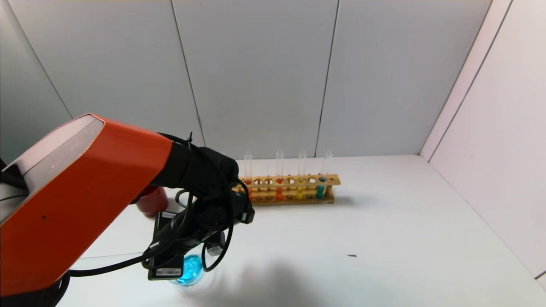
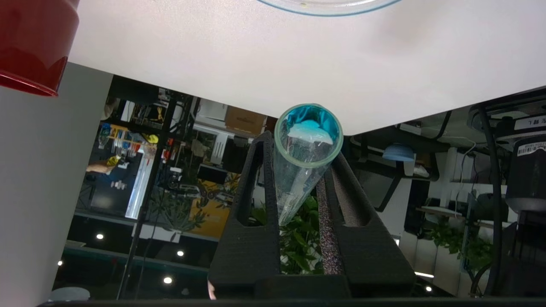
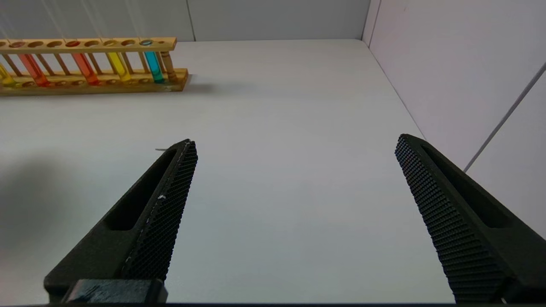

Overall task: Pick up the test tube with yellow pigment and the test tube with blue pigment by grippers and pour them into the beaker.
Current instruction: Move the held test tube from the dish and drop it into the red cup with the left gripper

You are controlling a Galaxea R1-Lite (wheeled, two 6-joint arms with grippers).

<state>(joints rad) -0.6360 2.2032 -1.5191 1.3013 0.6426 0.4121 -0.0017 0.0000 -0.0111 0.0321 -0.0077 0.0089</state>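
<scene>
My left gripper point(image 2: 300, 147) is shut on a clear test tube point(image 2: 298, 183) with traces of blue at its mouth. This tube point(image 1: 106, 258) is tilted, its mouth towards the beaker point(image 1: 190, 269), which holds bright blue liquid. The beaker's rim also shows in the left wrist view point(image 2: 328, 6). The left gripper point(image 1: 170, 256) is beside the beaker, largely hidden under its wrist. In the wooden rack point(image 1: 290, 187) stand a yellow-pigment tube point(image 1: 300, 183) and a blue-pigment tube point(image 1: 320, 181). My right gripper point(image 3: 294, 145) is open and empty above bare table, out of the head view.
Two orange-red tubes point(image 1: 279, 183) stand in the rack. A dark red cup point(image 1: 151, 202) stands behind the left wrist, left of the rack. Walls close the table at the back and right. A small dark speck point(image 1: 352, 255) lies on the table.
</scene>
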